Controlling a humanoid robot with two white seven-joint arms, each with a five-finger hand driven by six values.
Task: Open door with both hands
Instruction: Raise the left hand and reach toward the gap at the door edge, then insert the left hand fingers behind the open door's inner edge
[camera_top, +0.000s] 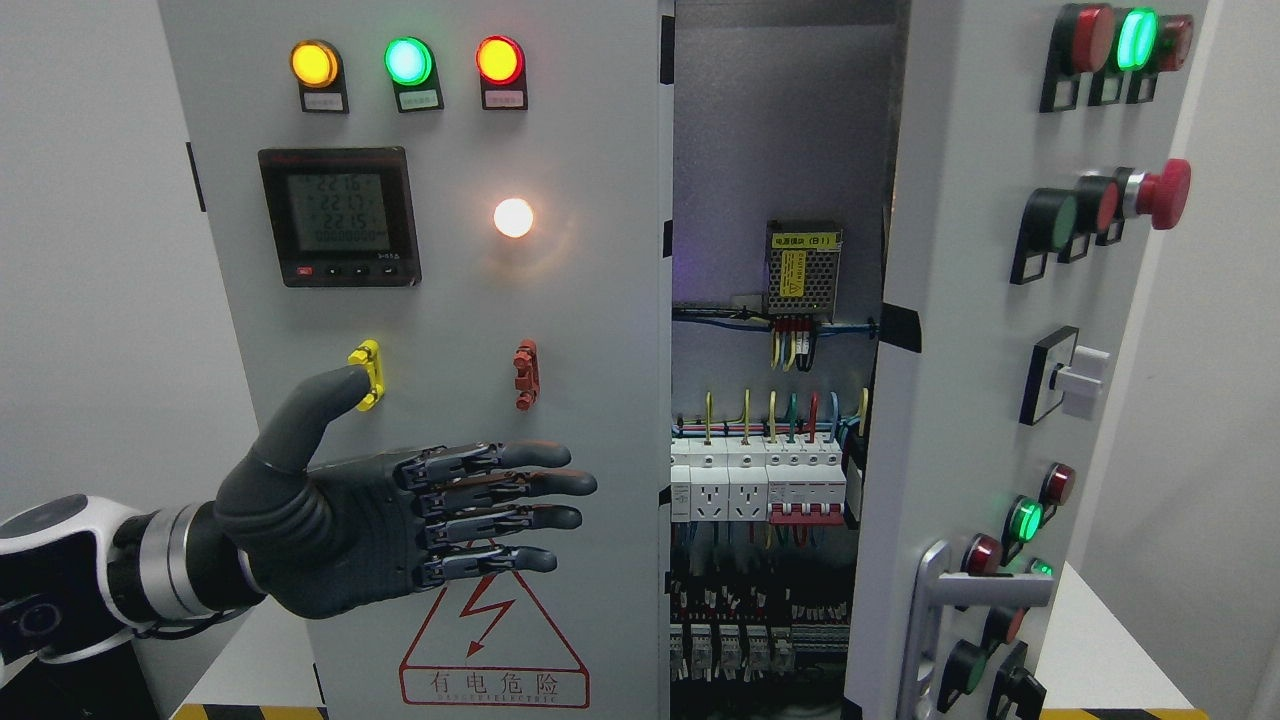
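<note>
Head view, cabinet: a grey electrical control cabinet with two doors; the left door is closed and faces the camera, while the right door is swung outward, seen nearly edge-on.
Head view, interior: through the gap show a power supply module, a row of circuit breakers and coloured wiring.
Left hand: the left hand comes in from the lower left, palm toward the camera, four fingers stretched flat and a little apart, thumb raised toward the yellow handle; it holds nothing.
Right hand: not visible.
Step in hand: the right door looks already open; the left door is not yet opened, and the left hand seems to be lining up on it.
Next move: likely to reach the left door's free edge at the central gap, or a handle, hook the fingers and pull outward.
Around: three indicator lamps, a digital meter, a lit white lamp, a red handle and a high-voltage warning triangle sit on the left door; push buttons, an emergency stop button and a metal lever handle on the right.
In the way: the protruding handles, and live wiring just inside the gap.
</note>
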